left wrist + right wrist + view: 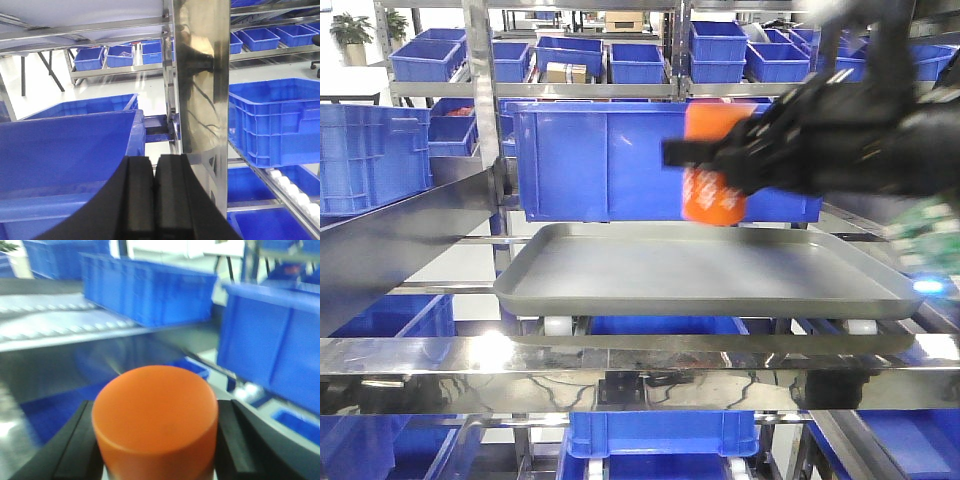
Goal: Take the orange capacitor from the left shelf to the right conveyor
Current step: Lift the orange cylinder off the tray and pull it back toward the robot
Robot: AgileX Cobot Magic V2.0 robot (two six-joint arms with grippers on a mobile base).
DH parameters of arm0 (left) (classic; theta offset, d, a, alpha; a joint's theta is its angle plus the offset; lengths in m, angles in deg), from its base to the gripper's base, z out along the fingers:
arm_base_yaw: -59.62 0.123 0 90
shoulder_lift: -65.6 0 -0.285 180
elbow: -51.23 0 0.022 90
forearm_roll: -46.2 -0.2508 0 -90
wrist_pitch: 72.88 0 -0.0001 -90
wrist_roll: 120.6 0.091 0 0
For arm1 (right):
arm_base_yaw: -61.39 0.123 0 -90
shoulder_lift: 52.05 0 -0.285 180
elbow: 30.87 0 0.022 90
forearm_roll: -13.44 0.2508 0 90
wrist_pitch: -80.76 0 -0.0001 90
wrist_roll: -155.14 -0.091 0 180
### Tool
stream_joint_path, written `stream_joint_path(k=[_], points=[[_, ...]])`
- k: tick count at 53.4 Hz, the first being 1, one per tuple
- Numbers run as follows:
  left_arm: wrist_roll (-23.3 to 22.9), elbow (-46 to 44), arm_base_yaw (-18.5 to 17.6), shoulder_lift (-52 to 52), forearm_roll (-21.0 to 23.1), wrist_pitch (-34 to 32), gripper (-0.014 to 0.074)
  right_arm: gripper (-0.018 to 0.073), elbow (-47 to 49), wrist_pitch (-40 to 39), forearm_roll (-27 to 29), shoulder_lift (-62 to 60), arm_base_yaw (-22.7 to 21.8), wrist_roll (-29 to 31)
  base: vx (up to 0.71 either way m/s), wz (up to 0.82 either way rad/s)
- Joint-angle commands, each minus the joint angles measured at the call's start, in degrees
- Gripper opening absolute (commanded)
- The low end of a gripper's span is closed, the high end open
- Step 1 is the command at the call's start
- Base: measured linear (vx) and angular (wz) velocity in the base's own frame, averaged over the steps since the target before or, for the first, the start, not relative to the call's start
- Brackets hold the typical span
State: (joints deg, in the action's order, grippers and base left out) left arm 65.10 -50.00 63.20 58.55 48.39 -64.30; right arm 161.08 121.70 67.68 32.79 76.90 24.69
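Note:
The orange capacitor (712, 165) hangs in the air above the shallow grey tray (650, 275) of the left shelf, blurred by motion. My right gripper (720, 160) is shut on it. In the right wrist view the capacitor's round orange top (155, 412) fills the space between the two black fingers (75, 445). My left gripper (154, 200) shows only in the left wrist view, its black pads pressed together with nothing between them, beside a shiny steel upright (202, 85). The right conveyor is out of view.
A big blue bin (610, 160) stands right behind the tray. More blue bins (570, 55) fill the racks behind and below. A shiny steel rail (620, 365) crosses the front under the tray. A green circuit board (925, 235) shows on the right arm.

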Motion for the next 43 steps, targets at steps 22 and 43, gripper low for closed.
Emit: stream_joint_path(k=[22,43], points=[[-0.1,1.9,0.1,0.7,0.2,-4.7,-0.0006,0.0334,-25.3,0.4,11.7,-24.2,-0.2,12.5,0.00,0.00],[-0.1,1.9,0.1,0.7,0.2,-4.7,-0.0006,0.0334,-49.2,-0.3,23.1,-30.4,-0.2,22.5,0.00,0.00]])
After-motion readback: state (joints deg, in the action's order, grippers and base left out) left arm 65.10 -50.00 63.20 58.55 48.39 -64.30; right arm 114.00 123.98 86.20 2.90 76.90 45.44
